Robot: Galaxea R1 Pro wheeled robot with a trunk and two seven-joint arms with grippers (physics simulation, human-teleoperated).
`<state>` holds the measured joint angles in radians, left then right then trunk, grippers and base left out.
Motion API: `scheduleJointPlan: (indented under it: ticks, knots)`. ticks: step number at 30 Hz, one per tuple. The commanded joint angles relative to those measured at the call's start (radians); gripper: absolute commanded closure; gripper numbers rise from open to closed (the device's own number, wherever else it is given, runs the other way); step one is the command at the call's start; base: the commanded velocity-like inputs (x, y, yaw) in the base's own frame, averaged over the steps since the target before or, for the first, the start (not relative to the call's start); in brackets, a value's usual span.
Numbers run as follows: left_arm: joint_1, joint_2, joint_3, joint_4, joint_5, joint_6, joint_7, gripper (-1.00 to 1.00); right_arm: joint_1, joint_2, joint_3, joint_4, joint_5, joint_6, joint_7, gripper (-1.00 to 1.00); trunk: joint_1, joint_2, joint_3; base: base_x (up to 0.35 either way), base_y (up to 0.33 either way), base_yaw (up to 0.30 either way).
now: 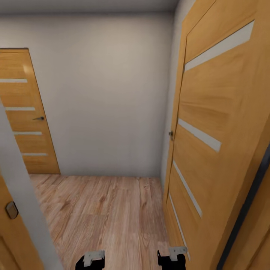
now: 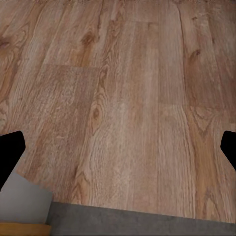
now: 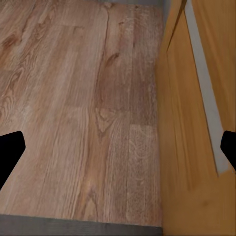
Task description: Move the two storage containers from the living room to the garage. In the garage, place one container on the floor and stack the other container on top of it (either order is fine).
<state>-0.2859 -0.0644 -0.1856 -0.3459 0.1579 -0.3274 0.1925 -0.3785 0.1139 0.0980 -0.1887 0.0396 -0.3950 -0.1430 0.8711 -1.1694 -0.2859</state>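
Left gripper (image 1: pixel 90 261) is showing at the bottom edge of the head view, over the wood plank floor (image 1: pixel 101 213). In the left wrist view its two dark fingertips (image 2: pixel 10 155) are sitting at opposite edges of the picture with bare planks between them, so the jaws are standing wide apart and holding nothing. A strip of darker grey surface (image 2: pixel 142 222) is running along one edge of that view, touching the planks, with a pale grey corner (image 2: pixel 24 199) beside it.

Going left to right in the head view: an orange-wood panel with a small plate (image 1: pixel 11 210) is filling the bottom left corner, edged by a pale grey frame (image 1: pixel 22 187). Behind it a closed orange-wood door (image 1: pixel 26 112) with four frosted strips and a dark handle is standing in the far wall. A plain grey-white wall (image 1: pixel 108 97) is spanning the middle, meeting the plank floor along its far edge. At the right, a second orange-wood door (image 1: pixel 221 142) with frosted strips is standing close to the camera, angled along the right side of the floor.

Right gripper (image 1: pixel 171 259) is showing at the bottom edge, just beside the near door. In the right wrist view its fingertips (image 3: pixel 10 152) are likewise set wide apart, empty, with planks and the door's lower part (image 3: pixel 191 147) between them.

The containers are not visible from this spot.
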Motion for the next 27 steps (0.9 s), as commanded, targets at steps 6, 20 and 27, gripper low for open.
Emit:
scheduleJointPlan:
  ticks: [6, 20, 27]
  knots:
    - [-0.001, 0.0, -0.009, 0.001, 0.01, -0.004, 0.006, -1.0, -0.001, 0.0, 0.008, 0.001, 0.005, -0.001, -0.01, -1.0, 0.001, -0.001, -0.001, 0.138, 0.0, 0.0]
    - [-0.001, 0.0, -0.011, 0.001, 0.01, -0.004, 0.005, -1.0, -0.001, 0.0, 0.008, 0.001, 0.005, -0.001, -0.01, -1.0, 0.001, -0.001, -0.001, 0.013, 0.122, 0.0]
    - [-0.001, 0.0, -0.012, 0.001, 0.005, -0.004, 0.005, -1.0, -0.001, 0.0, 0.008, 0.001, 0.005, -0.001, -0.01, -1.0, 0.001, -0.001, -0.001, 0.235, 0.009, 0.0]
